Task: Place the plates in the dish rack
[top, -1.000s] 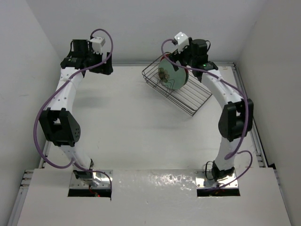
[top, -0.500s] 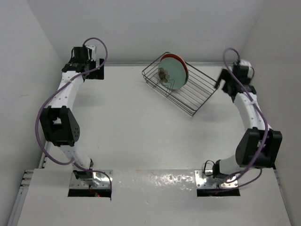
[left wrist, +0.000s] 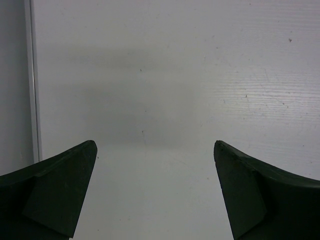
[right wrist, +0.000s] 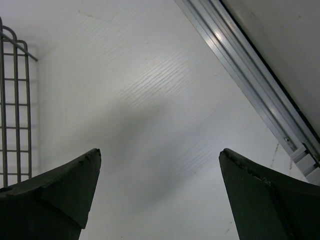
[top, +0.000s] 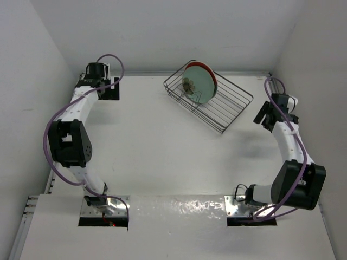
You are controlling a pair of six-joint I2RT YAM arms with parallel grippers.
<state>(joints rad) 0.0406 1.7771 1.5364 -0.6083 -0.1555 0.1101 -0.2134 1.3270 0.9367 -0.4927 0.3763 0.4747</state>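
The dark wire dish rack [top: 225, 111] lies at an angle at the back middle of the table. The mint green plate [top: 198, 85] stands upright in its left end, and the red plate's rim [top: 207, 70] shows just behind it. My right gripper [top: 262, 115] is open and empty to the right of the rack, near the table's right rail. In the right wrist view its fingers [right wrist: 60, 195] are spread wide over bare table, with the rack's edge [right wrist: 15, 100] at the left. My left gripper [top: 111, 90] is open and empty at the back left corner; its fingers [left wrist: 55, 185] are wide apart.
A metal rail [right wrist: 250, 80] runs along the table's right edge close to my right gripper. White walls close in the back and both sides. The left rail [left wrist: 31, 75] shows next to my left gripper.
My right arm has drawn back from the rack to the right side and come down toward me, leaving both plates standing in the rack. My left gripper has shifted slightly at the back left corner.
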